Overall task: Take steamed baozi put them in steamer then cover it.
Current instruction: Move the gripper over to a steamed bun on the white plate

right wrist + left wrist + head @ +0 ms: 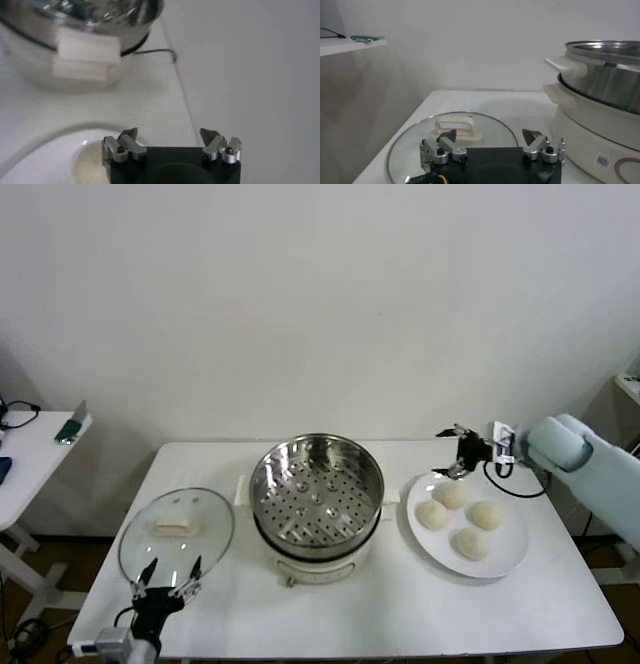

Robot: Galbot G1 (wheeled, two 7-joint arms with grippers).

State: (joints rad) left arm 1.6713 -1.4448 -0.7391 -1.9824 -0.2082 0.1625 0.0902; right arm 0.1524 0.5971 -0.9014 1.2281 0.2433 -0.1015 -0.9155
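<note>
The right arm reached in from the right side of the head view, its wrist extended toward the far right part of the desk, and the right hand hovered there with fingers spread apart. The left hand waited low at the near left, fingers likewise parted.

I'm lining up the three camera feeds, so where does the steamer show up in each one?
Head view: the steamer stands mid-table, between the glass lid and the plate of buns.
Left wrist view: it fills the right edge, beyond the lid.
Right wrist view: it sits blurred at the upper left, beyond the plate.
Shared landmark: the steamer's white side handle.
</note>
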